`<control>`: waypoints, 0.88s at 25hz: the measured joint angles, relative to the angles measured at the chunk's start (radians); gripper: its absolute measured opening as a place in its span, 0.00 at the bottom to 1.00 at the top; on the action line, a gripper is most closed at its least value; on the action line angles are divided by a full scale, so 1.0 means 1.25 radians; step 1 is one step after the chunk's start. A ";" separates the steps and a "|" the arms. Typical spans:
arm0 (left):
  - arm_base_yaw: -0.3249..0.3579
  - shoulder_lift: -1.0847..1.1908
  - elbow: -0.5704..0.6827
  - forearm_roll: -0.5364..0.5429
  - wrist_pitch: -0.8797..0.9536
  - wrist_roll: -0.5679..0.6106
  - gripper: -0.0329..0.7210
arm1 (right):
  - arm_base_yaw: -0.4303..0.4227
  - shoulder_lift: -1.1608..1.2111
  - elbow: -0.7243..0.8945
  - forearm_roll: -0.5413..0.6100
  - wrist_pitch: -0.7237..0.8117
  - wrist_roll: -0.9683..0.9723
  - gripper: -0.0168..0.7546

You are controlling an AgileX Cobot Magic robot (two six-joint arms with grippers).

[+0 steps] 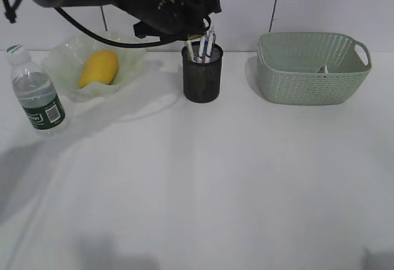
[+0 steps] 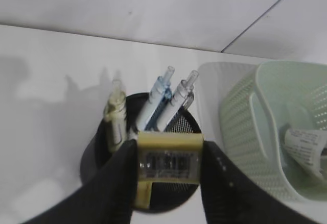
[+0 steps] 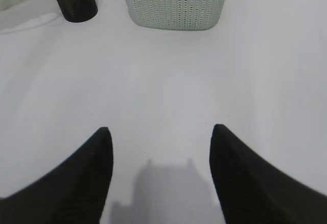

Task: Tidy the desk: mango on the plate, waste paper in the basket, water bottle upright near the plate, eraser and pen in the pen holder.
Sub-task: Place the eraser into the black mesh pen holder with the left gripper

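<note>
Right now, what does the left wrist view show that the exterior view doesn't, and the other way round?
Only the left wrist view shows the left pincer clamped on a yellowish eraser with a barcode label, right above the pen holder, and the printed waste paper lying in the basket. Only the exterior view shows the mango on the plate and the water bottle upright beside it. Both share the pen holder with its pens, the basket and the desk.

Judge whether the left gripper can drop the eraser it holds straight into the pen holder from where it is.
Probably yes. The left gripper holds the eraser right above the pen holder, whose front half is free; the pens lean toward the back.
</note>
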 joint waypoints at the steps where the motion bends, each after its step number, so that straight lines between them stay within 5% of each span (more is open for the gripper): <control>1: 0.000 0.011 -0.008 -0.001 -0.002 0.000 0.43 | 0.000 0.000 0.000 0.000 0.000 0.000 0.64; 15: -0.011 0.076 -0.025 0.008 -0.032 0.001 0.43 | 0.000 0.000 0.000 0.000 0.000 0.000 0.64; 22: -0.017 0.076 -0.025 0.033 -0.030 0.001 0.53 | 0.000 0.000 0.000 0.000 0.000 0.000 0.64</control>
